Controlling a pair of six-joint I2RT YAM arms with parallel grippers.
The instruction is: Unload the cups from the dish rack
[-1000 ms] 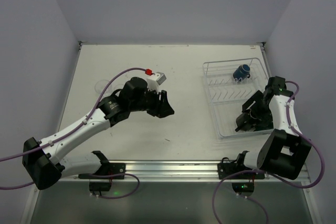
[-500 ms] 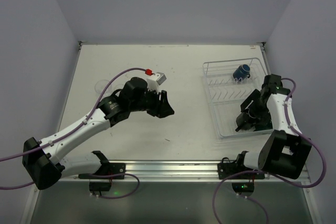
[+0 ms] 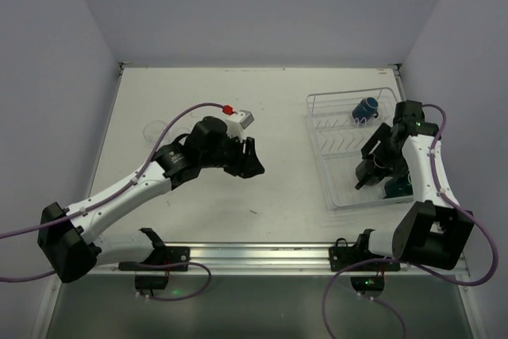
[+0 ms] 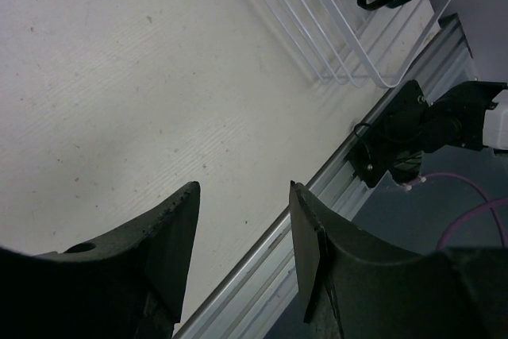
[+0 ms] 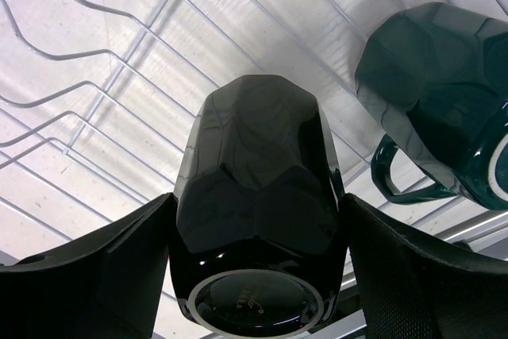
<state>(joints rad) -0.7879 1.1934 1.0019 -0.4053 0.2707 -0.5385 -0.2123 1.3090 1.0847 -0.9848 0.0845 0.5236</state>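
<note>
My right gripper (image 5: 255, 200) is shut on a black faceted cup (image 5: 258, 164), whose base faces the wrist camera, with one finger pressed on each side. From above, this gripper (image 3: 367, 174) hangs over the near half of the white wire dish rack (image 3: 317, 109). A dark teal mug (image 5: 444, 93) lies on the rack wires just right of the held cup. At the rack's far end sits a blue mug (image 3: 364, 109). My left gripper (image 3: 248, 160) hovers over the middle of the table. It is open, with nothing between its fingers (image 4: 178, 220).
A faint clear glass (image 3: 152, 129) stands on the table at the far left. The metal rail (image 3: 262, 256) with both arm bases runs along the near edge. Grey walls close in the table on three sides.
My right arm has moved toward the far side of the rack, carrying the black cup with it. The left arm has shifted slightly to the right.
</note>
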